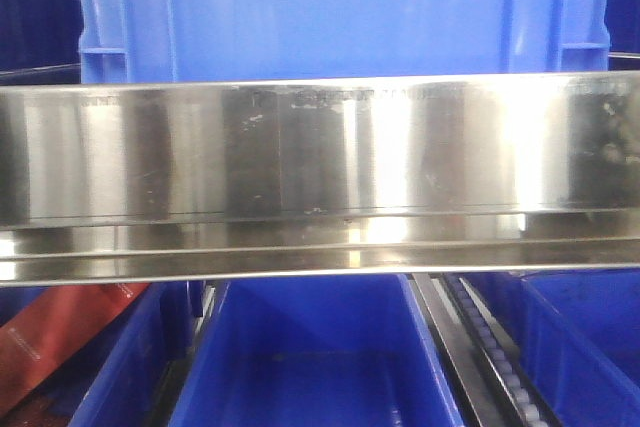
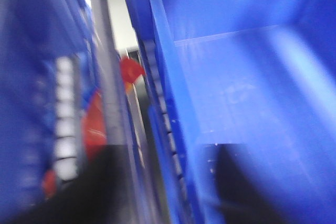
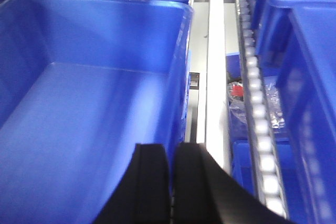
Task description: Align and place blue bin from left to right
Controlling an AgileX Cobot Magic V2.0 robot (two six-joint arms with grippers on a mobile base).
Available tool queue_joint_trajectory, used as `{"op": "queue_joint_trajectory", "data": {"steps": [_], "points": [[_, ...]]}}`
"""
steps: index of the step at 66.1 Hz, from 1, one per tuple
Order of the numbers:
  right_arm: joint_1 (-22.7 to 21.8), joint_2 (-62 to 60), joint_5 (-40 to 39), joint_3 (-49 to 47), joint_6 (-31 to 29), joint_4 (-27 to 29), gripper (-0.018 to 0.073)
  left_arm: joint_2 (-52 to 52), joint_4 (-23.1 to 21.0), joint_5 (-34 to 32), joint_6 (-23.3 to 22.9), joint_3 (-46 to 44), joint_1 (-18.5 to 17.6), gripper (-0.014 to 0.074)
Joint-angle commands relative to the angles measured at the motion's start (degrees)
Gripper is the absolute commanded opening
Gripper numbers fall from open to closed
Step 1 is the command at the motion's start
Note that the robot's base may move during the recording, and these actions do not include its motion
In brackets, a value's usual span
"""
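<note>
Right pincer sat clenched on the blue bin wall at 6 o'clock, likely to slide it along the roller rail; left pincer state couldn't be told.

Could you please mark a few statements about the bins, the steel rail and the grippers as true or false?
1. The blue bin stands above the steel rail in the front view. True.
2. The right gripper straddles the bin's side wall. True.
3. That bin is full of parts. False: its floor is bare.
4. The left gripper is clearly open. False: the blurred left wrist view shows no fingers.
5. The rail is wooden. False: it is shiny metal.
</note>
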Motion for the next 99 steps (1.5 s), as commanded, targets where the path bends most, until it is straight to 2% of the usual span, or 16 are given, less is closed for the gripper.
{"op": "queue_joint_trajectory", "data": {"steps": [1, 6, 13, 25, 38, 50, 61, 68, 75, 99], "points": [[-0.3, -4.1, -2.2, 4.5, -0.3, -1.0, -0.0066, -3.7, 1.3, 0.2, 0.7, 2.1, 0.0, -0.0109], [-0.3, -8.6, -5.3, 10.8, -0.3, -1.0, -0.0068, -7.3, 2.2, 0.2, 0.7, 6.5, 0.0, -0.0111], [-0.3, -15.3, -11.5, 20.8, -0.3, -1.0, -0.0069, -13.3, 1.9, -4.8, 0.0, 15.3, 0.0, -0.0111], [-0.3, -27.0, -22.4, 39.1, -0.3, -1.0, -0.0069, -26.5, 1.8, -21.8, -3.7, 36.0, 0.0, -0.0111], [-0.3, -38.4, -30.8, 54.2, -1.5, -1.3, -0.0069, -39.4, 0.9, -38.6, -3.9, 57.0, 0.0, -0.0111], [-0.3, -48.6, -34.6, 65.6, -4.5, -1.3, -0.0069, -51.3, -0.9, -51.6, -3.9, 74.2, 0.0, -0.0111], [-0.3, -56.7, -38.5, 72.9, -7.9, -1.3, -0.0069, -60.7, -2.4, -60.2, -3.9, 85.5, 0.0, -0.0111], [-0.3, -60.5, -41.0, 75.6, -7.9, -1.3, -0.0069, -64.9, -2.1, -63.2, -3.9, 90.3, 0.0, -0.0111], [-0.3, -62.0, -41.3, 76.2, -7.9, -1.3, -0.0069, -67.4, -2.1, -63.6, -3.9, 93.0, 0.0, -0.0111], [-0.3, -62.0, -41.3, 76.2, -7.9, -1.3, -0.0069, -68.3, -2.1, -63.3, -3.9, 93.7, 0.0, -0.0111]]}}
